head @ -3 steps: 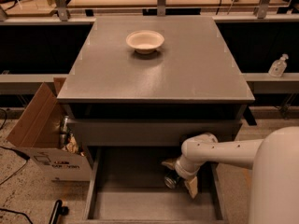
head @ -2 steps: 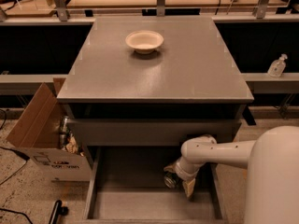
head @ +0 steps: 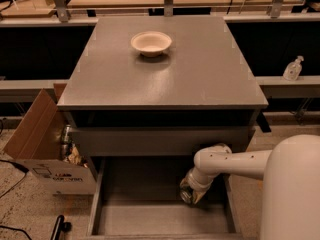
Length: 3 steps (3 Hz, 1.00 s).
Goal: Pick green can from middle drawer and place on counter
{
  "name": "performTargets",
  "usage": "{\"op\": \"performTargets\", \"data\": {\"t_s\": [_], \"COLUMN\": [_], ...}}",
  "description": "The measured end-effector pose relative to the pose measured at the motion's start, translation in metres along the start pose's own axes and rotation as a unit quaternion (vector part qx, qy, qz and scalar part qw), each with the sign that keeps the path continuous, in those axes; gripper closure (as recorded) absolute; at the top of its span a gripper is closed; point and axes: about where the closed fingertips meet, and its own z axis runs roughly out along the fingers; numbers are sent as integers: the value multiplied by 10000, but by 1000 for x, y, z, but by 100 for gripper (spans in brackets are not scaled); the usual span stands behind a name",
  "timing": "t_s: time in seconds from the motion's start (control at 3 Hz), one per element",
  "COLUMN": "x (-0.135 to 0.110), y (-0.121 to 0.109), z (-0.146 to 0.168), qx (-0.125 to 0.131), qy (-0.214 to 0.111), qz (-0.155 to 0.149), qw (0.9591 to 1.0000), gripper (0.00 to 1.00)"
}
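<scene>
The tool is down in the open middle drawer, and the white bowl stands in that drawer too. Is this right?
Not quite. The camera view shows the white bowl standing on the counter, not in the drawer. The tool is indeed down in the open middle drawer.

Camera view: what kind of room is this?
Probably a robot test lab, not a home kitchen: a plain grey counter holding one white bowl, a cardboard box beside it, and the robot's gripper down inside the open middle drawer.
</scene>
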Motion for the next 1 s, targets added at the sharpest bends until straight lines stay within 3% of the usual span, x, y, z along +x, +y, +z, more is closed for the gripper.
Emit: {"op": "performTargets", "data": {"t_s": [0.67, 1.0], "x": [-18, -45], "y": [2, 13], "z": [-47, -89], "qx": [459, 731], "qy": [75, -11], "qz": [-113, -202], "qw": [9989, 9971], "gripper": [54, 51]}}
